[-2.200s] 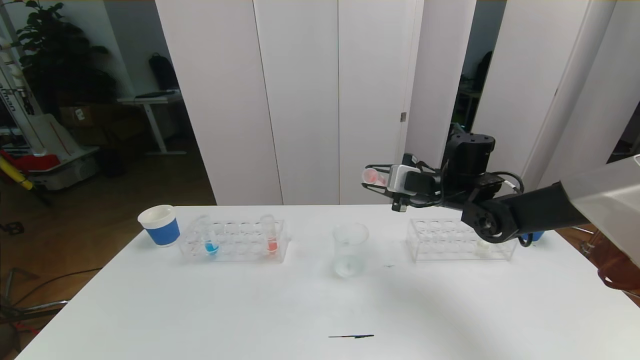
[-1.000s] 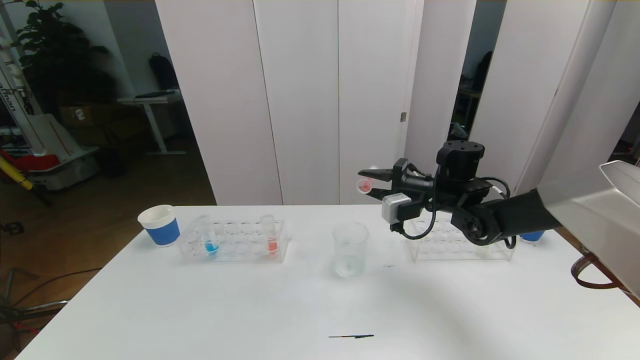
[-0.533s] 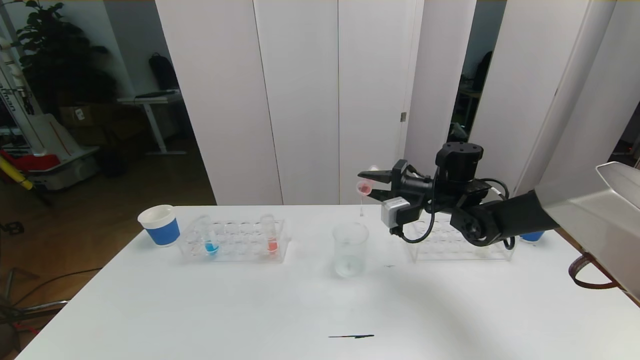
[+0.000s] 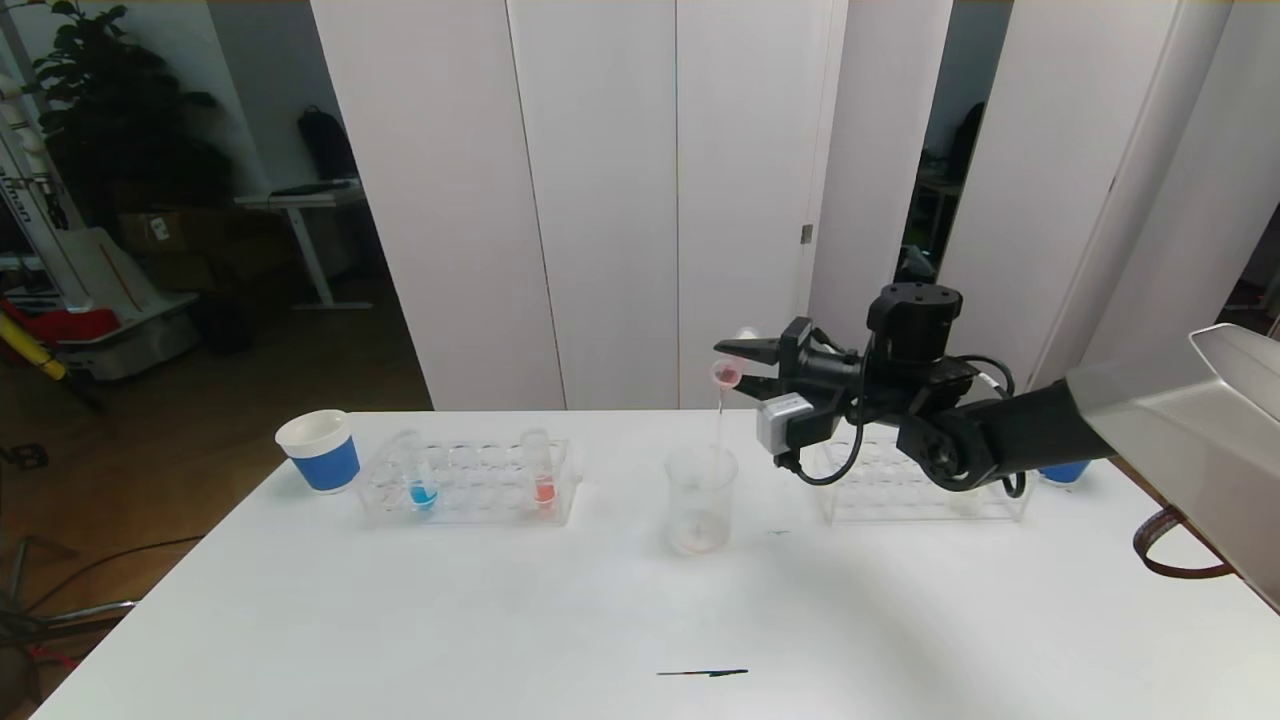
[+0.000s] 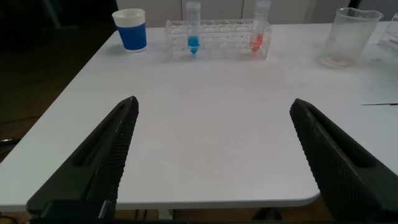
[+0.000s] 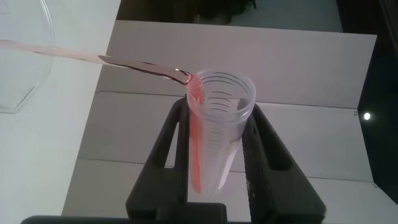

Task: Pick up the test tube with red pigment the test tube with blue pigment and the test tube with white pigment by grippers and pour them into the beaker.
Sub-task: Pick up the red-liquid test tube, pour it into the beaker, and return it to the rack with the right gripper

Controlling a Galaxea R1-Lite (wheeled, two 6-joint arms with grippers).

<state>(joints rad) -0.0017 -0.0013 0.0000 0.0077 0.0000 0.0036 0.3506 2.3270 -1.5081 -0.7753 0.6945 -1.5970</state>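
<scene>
**Pouring red pigment: tube mouth stood above the beaker, just inside its right rim**

You had the white table [image 4: 400, 620] laid out with two clear racks, the left rack [image 4: 470, 482] and the right rack [image 4: 920, 485], and the beaker [image 4: 701, 498] between them. Your right gripper [image 4: 742, 365] hung above the beaker's right rim, clenched on the test tube with red pigment [image 6: 214, 134]. That tube lay tipped, its long axis running roughly level, mouth toward the beaker, and a thin red stream [image 4: 718, 425] fell from its lip into the glass. Everything turned on that mouth staying over the opening; I judged it barely inside the rim's line, so any drift right would have spilled.

Your left gripper [image 5: 214, 155] sat parked low at the table's near edge, jaws spread and holding nothing. It was the nearer arm to the test tube with blue pigment [image 4: 422, 485], upright in the left rack. The white tube could not be made out behind your right arm.

Half a second before, only a drop hung below the tube and the beaker's bottom looked clear; now it showed pink.
</scene>
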